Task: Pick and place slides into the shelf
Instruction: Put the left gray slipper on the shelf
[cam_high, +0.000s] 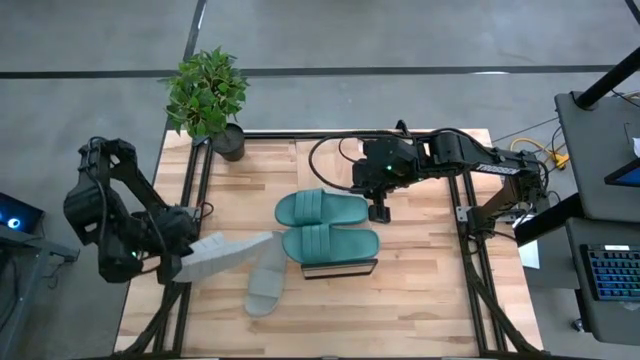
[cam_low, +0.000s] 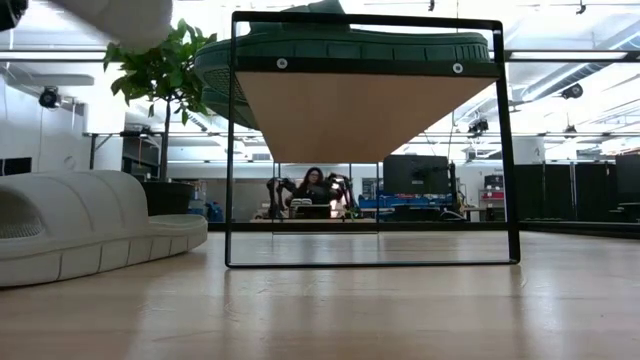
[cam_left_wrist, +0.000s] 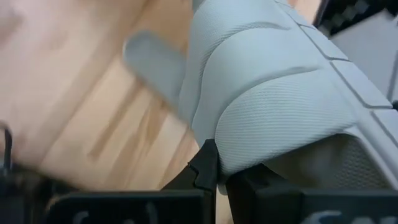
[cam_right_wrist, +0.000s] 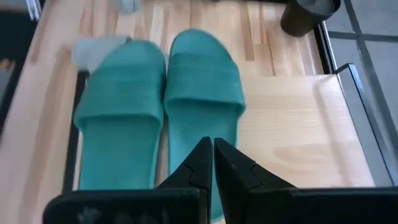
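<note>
Up at the surface's left edge, the left claw (cam_high: 178, 262) is clamped on 1 pale grey slide (cam_high: 222, 250), held lifted and tilted. Just beside it, the second grey slide (cam_high: 268, 284) lies flat on the surface (cam_high: 420, 290). Over the shelf (cam_high: 340, 268), the right claw (cam_high: 379, 212) hangs with fingers pressed together, above 2 teal slides (cam_high: 322, 209) resting side by side on the shelf top.

The light butcher-block wooden table (cam_high: 420, 290) carries a low shelf with a pale wood plank top and thin black metal frame (cam_high: 342, 268). On that plank, directly under the right gripper (cam_high: 379, 212), two teal-green foam slide sandals (cam_high: 322, 209) lie side by side, touching. One pale grey-beige foam slide (cam_high: 268, 285) rests on the tabletop beside the shelf, near the left gripper (cam_high: 180, 262). A potted green plant (cam_high: 210, 95) stands at the table's far corner.
</note>
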